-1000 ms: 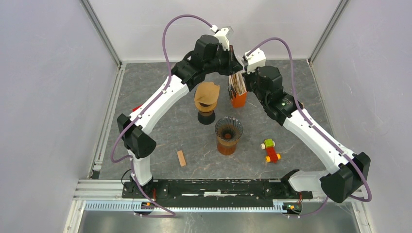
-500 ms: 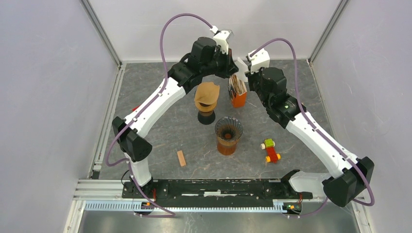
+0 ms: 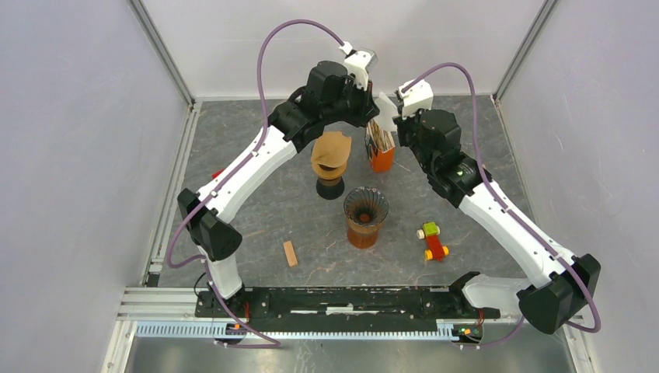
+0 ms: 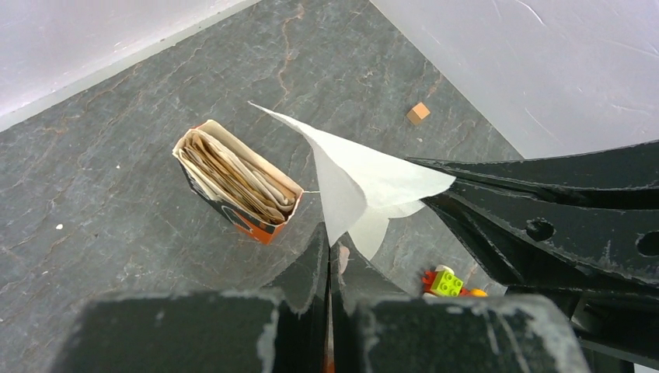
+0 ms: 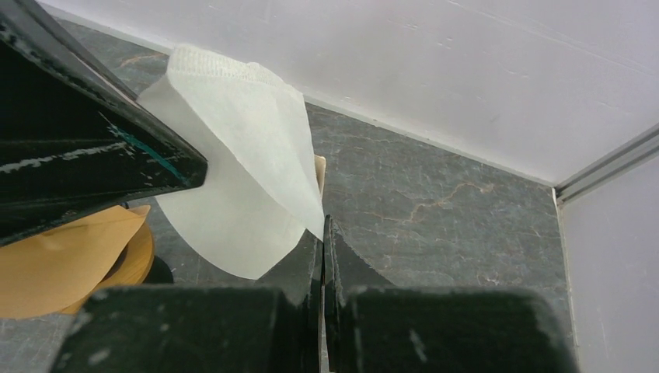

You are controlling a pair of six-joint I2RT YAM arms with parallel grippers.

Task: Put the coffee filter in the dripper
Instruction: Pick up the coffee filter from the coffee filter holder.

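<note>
Both arms meet high at the far end of the table (image 3: 256, 194), above the orange box (image 3: 380, 158).

White coffee filter (image 4: 365, 183) — held in the air between the two grippers, not touching the table. It is partly opened, with one pointed corner sticking out over the box.

Left gripper (image 4: 329, 247): fingers pressed together, pinching the filter's lower edge. In the right wrist view its dark fingers come in from the left and clamp the paper's side.

Right gripper (image 5: 322, 233): fingers also pressed together, nipping the filter at its lower corner. The sheet rises up and to the left from that pinch.

The orange box stands upright below the filter, open at the top and packed with folded brownish filters.

Dripper (image 3: 365, 206) — a dark ribbed cone seated on an amber glass vessel, near the middle of the table and well apart from the held filter. Nothing shows inside the cone.

Just left of the box, a brown filter (image 3: 331, 149) sits on a small black stand.

Nearer the arm bases lie a wooden block (image 3: 290, 253) on the left and a cluster of toy bricks (image 3: 432, 241) on the right. A small wooden cube (image 4: 418, 113) lies by the right wall.
</note>
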